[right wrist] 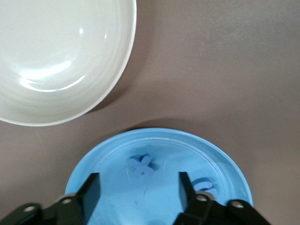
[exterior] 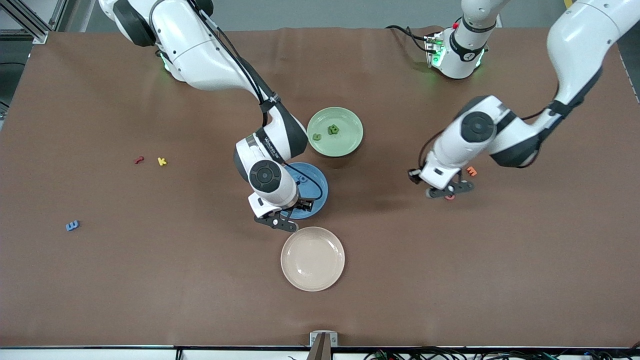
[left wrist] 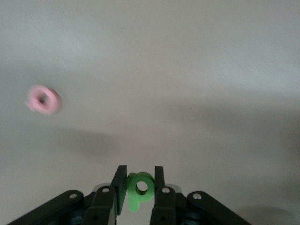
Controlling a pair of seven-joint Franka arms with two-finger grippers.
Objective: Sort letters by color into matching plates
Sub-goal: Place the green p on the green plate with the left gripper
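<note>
The left gripper (left wrist: pixel 137 185) is held above the bare table toward the left arm's end, and its fingers (left wrist: pixel 119 187) are closed on a green letter (left wrist: pixel 139 189), which is pinched upright between the pads. A pink ring-shaped letter (left wrist: pixel 43 99) is seen on the table in the left wrist view, blurred, and an orange letter (exterior: pixel 471 171) lies on the table beside the same gripper in the front view. The right gripper (right wrist: pixel 138 187) is positioned over the blue plate (right wrist: pixel 225 161) with its fingers (right wrist: pixel 92 190) spread wide and nothing between them. Three blue letters are seen inside that plate, among them an X-shaped one (right wrist: pixel 140 165) near the middle and a second one (right wrist: pixel 205 185) close to the rim, whose shape cannot be read with certainty. The pale green plate (exterior: pixel 350 145) stands just beside the blue plate, farther from the front camera, and two green letters (exterior: pixel 333 130) lie in it. The cream-beige plate (exterior: pixel 312 258) stands just beside the blue plate, nearer to the front camera. Toward the right arm's end of the table, a further blue letter (exterior: pixel 72 225) lies alone, well apart from the plates, and a red letter (exterior: pixel 139 160) and a yellow letter (exterior: pixel 162 161) lie near each other, farther from the front camera than it.
</note>
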